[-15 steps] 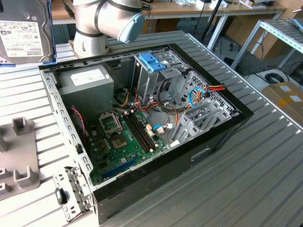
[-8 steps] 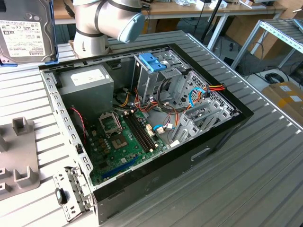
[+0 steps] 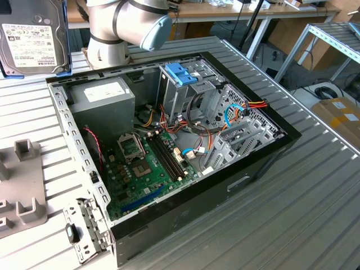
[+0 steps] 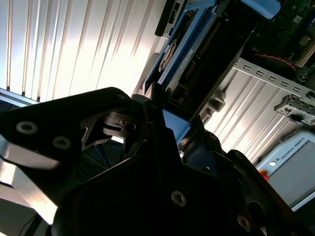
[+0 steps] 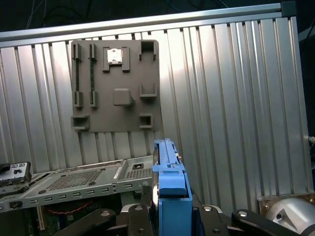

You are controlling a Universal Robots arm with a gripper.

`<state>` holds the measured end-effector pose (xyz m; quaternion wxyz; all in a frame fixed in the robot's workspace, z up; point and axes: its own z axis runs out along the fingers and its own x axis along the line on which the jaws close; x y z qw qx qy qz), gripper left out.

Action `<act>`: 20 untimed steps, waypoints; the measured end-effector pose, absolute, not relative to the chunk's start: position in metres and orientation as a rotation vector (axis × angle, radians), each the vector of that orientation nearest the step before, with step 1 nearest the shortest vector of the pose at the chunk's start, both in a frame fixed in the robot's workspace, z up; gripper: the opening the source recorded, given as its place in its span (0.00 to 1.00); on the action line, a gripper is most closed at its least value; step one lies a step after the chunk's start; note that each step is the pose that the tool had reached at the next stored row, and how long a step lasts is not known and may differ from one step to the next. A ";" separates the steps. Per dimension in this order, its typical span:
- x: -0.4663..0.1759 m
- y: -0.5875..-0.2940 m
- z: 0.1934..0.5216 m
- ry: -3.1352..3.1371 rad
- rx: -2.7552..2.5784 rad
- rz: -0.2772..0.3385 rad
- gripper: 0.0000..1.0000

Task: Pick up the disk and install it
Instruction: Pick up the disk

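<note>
Exterior view is showing the disk (image 3: pixel 32 35) hanging upright at the far corner on the exterior view's left. Its white label is facing the camera, a blue frame is running along its edge, and it is staying clear of the ribbed metal surface (image 3: pixel 292 202). It is sitting well apart from the open computer case (image 3: pixel 169 135), which is lying on that surface with its motherboard (image 3: pixel 147 164) exposed. The robot arm (image 3: pixel 126 22) is rising just behind the case's back wall.

Inside the case, a grey power supply box (image 3: pixel 104 97) is occupying the back corner. Near it a blue latch (image 3: pixel 180 73) is sitting on top of a silver cage (image 3: pixel 194 98), with coloured cables trailing below. A grey fixture plate (image 3: pixel 19 185) is lying flat on the surface, on the exterior view's left of the case.

In the first wrist view the end effector (image 5: pixel 173 214) is pinching the disk edge-on, with 2 dark fingers (image 5: pixel 146 199) pressing against either side of the blue frame. In the second wrist view the disk is sticking out past the black body of the end effector, with its connector edge showing.
</note>
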<state>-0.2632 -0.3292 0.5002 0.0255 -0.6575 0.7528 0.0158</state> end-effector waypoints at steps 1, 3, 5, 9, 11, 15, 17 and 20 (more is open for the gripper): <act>-0.263 -0.329 0.500 2.327 -2.033 0.049 0.37; -0.261 -0.329 0.500 2.327 -2.033 0.049 0.37; -0.260 -0.329 0.500 2.327 -2.033 0.049 0.37; -0.258 -0.329 0.500 2.327 -2.033 0.049 0.37; -0.257 -0.329 0.500 2.327 -2.033 0.049 0.37; -0.255 -0.329 0.500 2.327 -2.033 0.049 0.37; -0.245 -0.329 0.500 2.327 -2.033 0.049 0.37; -0.238 -0.329 0.500 2.327 -2.033 0.049 0.37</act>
